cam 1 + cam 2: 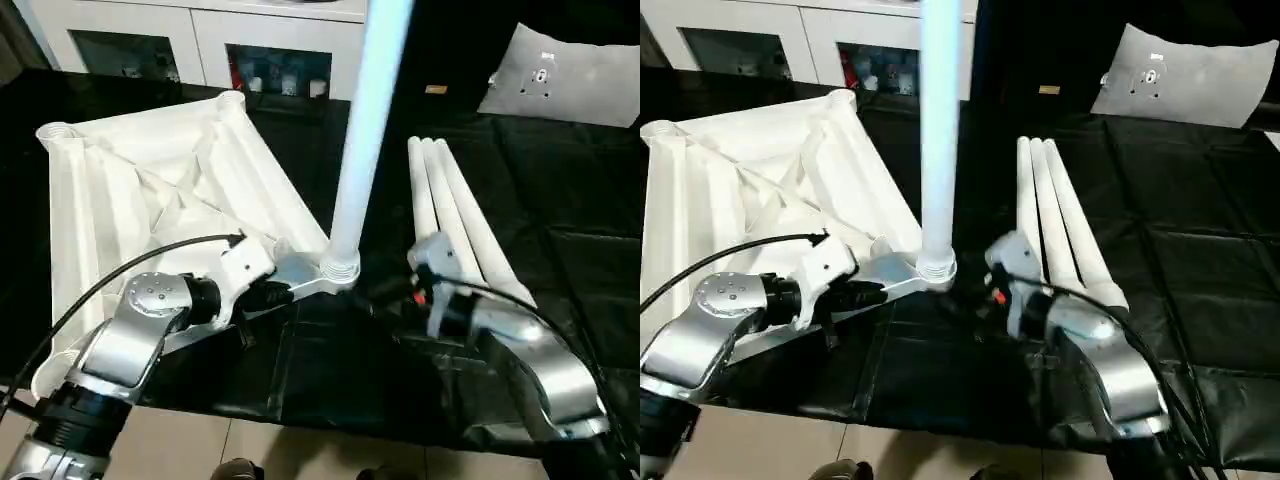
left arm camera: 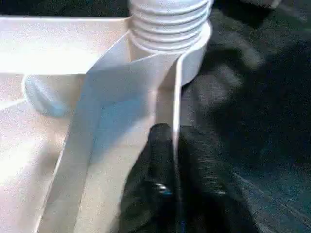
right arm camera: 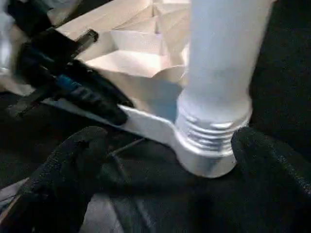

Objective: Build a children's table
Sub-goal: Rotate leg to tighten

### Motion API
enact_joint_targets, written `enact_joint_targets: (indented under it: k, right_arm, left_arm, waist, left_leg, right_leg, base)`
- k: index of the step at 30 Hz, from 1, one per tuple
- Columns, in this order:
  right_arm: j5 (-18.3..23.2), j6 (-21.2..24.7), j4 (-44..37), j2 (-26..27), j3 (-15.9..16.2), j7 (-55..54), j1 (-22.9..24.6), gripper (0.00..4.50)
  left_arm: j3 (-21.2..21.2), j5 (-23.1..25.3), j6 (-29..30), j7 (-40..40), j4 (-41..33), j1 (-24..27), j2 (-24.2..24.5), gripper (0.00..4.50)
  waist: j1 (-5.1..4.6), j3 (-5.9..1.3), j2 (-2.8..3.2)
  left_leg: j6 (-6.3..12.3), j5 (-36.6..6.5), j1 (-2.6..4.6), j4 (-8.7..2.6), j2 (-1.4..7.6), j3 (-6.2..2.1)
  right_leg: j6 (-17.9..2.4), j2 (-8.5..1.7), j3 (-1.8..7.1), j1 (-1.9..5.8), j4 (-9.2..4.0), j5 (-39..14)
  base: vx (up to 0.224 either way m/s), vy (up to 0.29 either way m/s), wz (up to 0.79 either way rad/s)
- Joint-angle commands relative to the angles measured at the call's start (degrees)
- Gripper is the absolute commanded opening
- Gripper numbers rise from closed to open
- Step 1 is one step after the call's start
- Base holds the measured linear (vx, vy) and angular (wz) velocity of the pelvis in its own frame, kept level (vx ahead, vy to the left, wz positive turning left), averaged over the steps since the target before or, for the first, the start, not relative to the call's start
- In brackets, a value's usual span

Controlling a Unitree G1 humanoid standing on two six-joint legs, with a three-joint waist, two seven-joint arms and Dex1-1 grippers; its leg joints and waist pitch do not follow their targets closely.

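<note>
White tube leg (image 1: 365, 130) stands upright in the tabletop's (image 1: 130, 190) corner socket (image 1: 340, 272).

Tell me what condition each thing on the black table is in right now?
Tabletop: upside down, ribs showing.
Upright leg: standing in the near corner socket, threads still visible.
Three spare legs: lying side by side, unattached.
Left gripper: pinching the tabletop's rim.
Right gripper: open, fingers either side of the leg's base.
</note>
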Motion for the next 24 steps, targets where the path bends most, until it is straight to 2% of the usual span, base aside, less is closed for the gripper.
enact_joint_targets:
  k: [1,2,3,7,10,15,19,24]
  right_arm:
    - [1.05,2.17,-1.57,-0.63,0.46,-0.57,0.41,4.5]
    - [1.17,2.49,-1.72,-0.73,0.55,-0.58,0.62,4.5]
    - [1.12,2.13,-1.86,-0.88,0.77,-0.61,0.97,4.5]
    - [0.84,1.04,-2.14,-0.77,0.93,-1.11,1.57,4.5]
    - [0.79,1.54,-2.67,-0.73,0.74,-1.14,1.88,4.5]
    - [0.56,1.63,-2.7,-1.33,1.16,-1.63,1.75,4.5]
    - [0.48,1.37,-2.04,-1.37,1.35,-1.95,0.99,4.5]
    - [-0.16,0.31,-0.77,-1.76,1.5,-1.84,-0.01,4.5]
  left_arm:
    - [0.27,0.9,-0.22,1.55,2.25,-0.27,-0.05,0.83]
    - [0.13,1.34,-0.42,2.16,2.86,-0.41,-0.19,0.95]
    - [-0.41,1.94,-0.83,2.74,3.83,-0.69,-0.19,1.0]
    - [-1.91,2.7,-1.3,2.85,5.16,-1.08,0.18,1.07]
    - [-1.81,2.4,-1.02,2.74,5.83,-1.38,-0.22,0.74]
    - [-3.41,3.47,-0.44,2.42,7.52,-2.33,0.6,0.27]
    - [-4.75,4.17,-2.13,1.33,10.2,-4.26,0.79,0.08]
    - [-6.42,4.28,-4.58,-1.12,12.23,-6.34,0.98,0.08]
  waist:
    - [0.61,-3.91,0.58]
    - [0.61,-3.92,0.51]
    - [0.69,-3.92,0.73]
    - [1.04,-3.63,0.7]
    - [1.13,-3.71,0.62]
    - [1.37,-3.98,0.74]
    - [1.48,-4.1,0.71]
    - [1.49,-4.26,0.69]
  left_leg:
    - [0.95,-7.32,0.71,-3.19,1.44,-0.26]
    - [0.74,-8.06,0.67,-3.21,1.4,-0.29]
    - [0.57,-8.41,0.69,-3.22,1.42,-0.31]
    - [-0.83,-12.16,0.81,-3.41,1.5,-0.38]
    - [-1.15,-13.0,0.79,-3.45,1.48,-0.45]
    - [-0.89,-11.39,0.64,-3.29,1.37,-0.46]
    - [-1.12,-11.9,0.62,-3.33,1.34,-0.5]
    - [-0.98,-10.89,0.62,-3.15,1.31,-0.44]
  right_leg:
    - [-12.83,-3.05,1.31,2.78,-3.52,2.32]
    - [-12.78,-3.1,1.29,2.83,-3.54,0.92]
    - [-12.71,-3.17,1.32,2.8,-3.6,0.23]
    - [-11.18,-3.23,1.48,2.34,-4.17,-7.05]
    - [-10.13,-3.25,1.56,2.24,-4.34,-10.11]
    - [-9.89,-3.12,1.48,2.18,-4.1,-7.87]
    - [-9.41,-3.17,1.46,2.17,-4.14,-9.16]
    - [-9.95,-3.12,1.44,2.13,-3.95,-6.58]
  base:
    - [0.0,0.0,0.0]
    - [0.0,0.0,0.0]
    - [0.0,0.0,0.0]
    - [0.0,0.0,0.0]
    - [0.0,0.0,0.0]
    - [0.0,0.0,0.0]
    - [0.0,0.0,0.0]
    - [0.0,0.0,0.0]
